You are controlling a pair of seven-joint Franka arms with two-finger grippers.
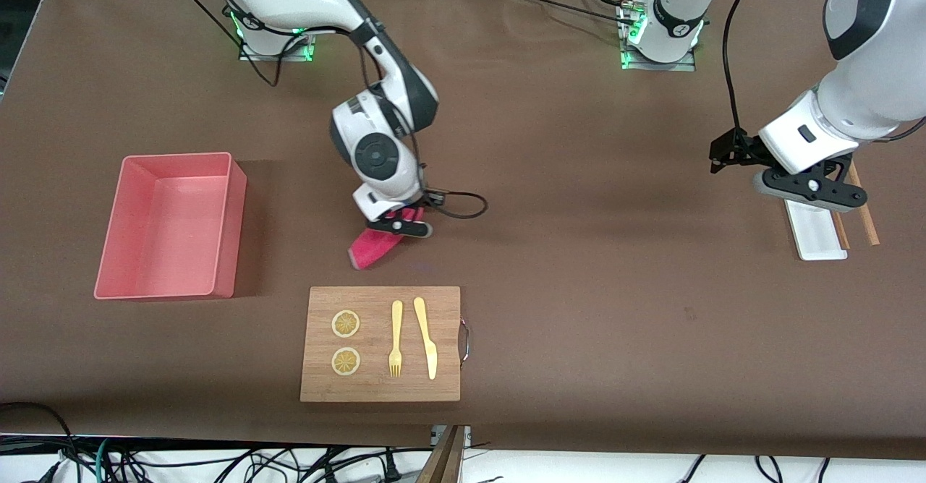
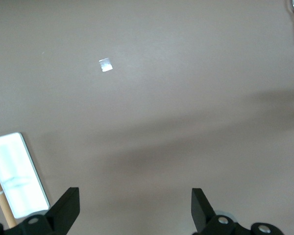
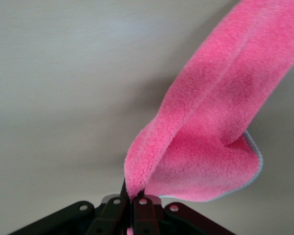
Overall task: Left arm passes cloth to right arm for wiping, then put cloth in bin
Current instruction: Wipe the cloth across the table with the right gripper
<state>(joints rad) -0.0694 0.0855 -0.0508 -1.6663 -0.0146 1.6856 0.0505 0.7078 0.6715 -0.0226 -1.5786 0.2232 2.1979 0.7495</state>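
My right gripper (image 1: pixel 400 227) is shut on the magenta-red cloth (image 1: pixel 372 244), which hangs from it onto the brown table behind the wooden board. In the right wrist view the cloth (image 3: pixel 215 132) trails away from the closed fingers, a grey edge showing. The salmon-pink bin (image 1: pixel 170 224) stands empty toward the right arm's end of the table. My left gripper (image 1: pixel 810 186) is open and empty, held high near the small whiteboard (image 1: pixel 816 231) at the left arm's end; in its wrist view the left gripper (image 2: pixel 135 211) has its fingers wide apart over bare table.
A wooden board (image 1: pixel 381 343) with two lemon slices, a fork and a knife lies nearer the front camera than the cloth. Wooden legs stick out from the small whiteboard, which also shows in the left wrist view (image 2: pixel 17 174).
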